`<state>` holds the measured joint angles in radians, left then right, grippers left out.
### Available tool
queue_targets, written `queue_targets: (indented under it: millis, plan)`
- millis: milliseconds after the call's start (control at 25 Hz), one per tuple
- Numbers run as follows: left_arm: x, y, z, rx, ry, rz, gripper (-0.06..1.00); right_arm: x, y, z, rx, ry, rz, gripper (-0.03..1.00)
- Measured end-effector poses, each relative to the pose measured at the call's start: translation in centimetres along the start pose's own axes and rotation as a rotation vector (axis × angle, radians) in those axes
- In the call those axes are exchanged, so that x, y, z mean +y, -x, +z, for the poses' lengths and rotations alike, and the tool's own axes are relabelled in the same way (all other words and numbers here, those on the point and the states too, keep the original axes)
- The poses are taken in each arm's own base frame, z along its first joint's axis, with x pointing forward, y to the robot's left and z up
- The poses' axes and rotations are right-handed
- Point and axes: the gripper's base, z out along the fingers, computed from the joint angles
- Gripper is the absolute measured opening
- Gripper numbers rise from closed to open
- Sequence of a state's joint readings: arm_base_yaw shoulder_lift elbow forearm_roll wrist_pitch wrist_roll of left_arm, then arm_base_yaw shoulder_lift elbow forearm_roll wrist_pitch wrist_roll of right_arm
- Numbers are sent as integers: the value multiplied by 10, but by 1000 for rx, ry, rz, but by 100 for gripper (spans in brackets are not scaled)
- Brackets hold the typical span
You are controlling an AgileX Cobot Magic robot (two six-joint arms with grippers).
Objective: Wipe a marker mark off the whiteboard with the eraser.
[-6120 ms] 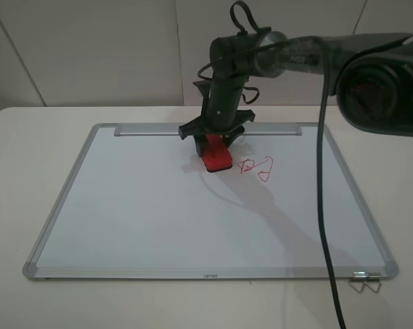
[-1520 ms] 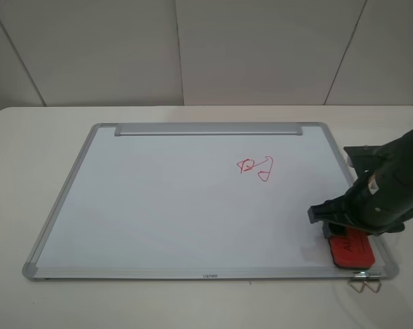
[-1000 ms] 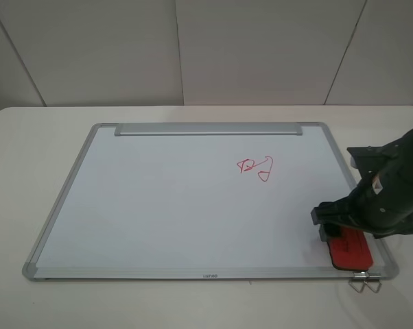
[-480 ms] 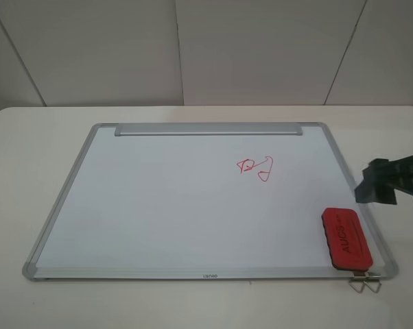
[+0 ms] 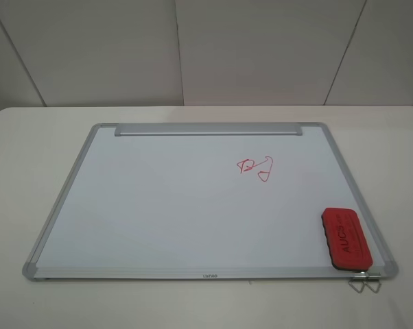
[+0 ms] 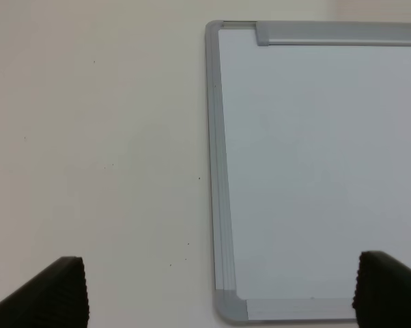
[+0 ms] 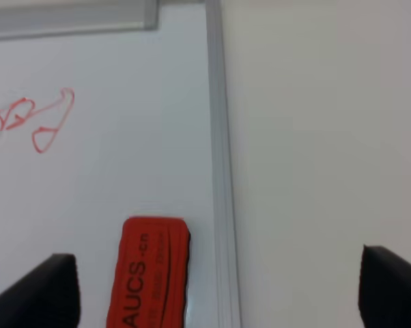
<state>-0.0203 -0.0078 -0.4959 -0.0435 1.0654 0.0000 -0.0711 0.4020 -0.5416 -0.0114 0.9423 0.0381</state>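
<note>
Only the two dark fingertips (image 6: 55,290) of the left gripper (image 6: 219,294) in the left wrist view, at the picture's edge, the rest cut off. Same for the right gripper (image 7: 212,294) in the right wrist view: just fingertips (image 7: 45,290). Neither gripper visible in the exterior high view.

Eraser (image 7: 147,273) cut by the picture's edge in the right wrist view, lettering only partly shown. Whiteboard (image 6: 218,164) cropped in both wrist views. Small print on the whiteboard's near frame (image 5: 210,275) too tiny to read. Wire clip (image 5: 366,282) at the near right corner partly tucked under the frame.
</note>
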Motion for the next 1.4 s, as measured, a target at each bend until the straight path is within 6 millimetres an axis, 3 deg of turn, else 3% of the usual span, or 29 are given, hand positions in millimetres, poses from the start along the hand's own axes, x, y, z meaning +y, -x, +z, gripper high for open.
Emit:
queue_targets:
  millis: [280, 720, 1200, 1400]
  plan:
    - [0, 0, 0, 0, 0, 0, 77, -1, -17, -35, -220, 7, 0, 74]
    - [0, 0, 0, 0, 0, 0, 77, -1, -35, -58, -382, 14, 2, 74]
    - [0, 0, 0, 0, 0, 0, 77, 1, -38, -60, -394, 37, -8, 74]
    - [0, 0, 0, 0, 0, 0, 77, 0, -44, -57, -324, 32, -14, 74]
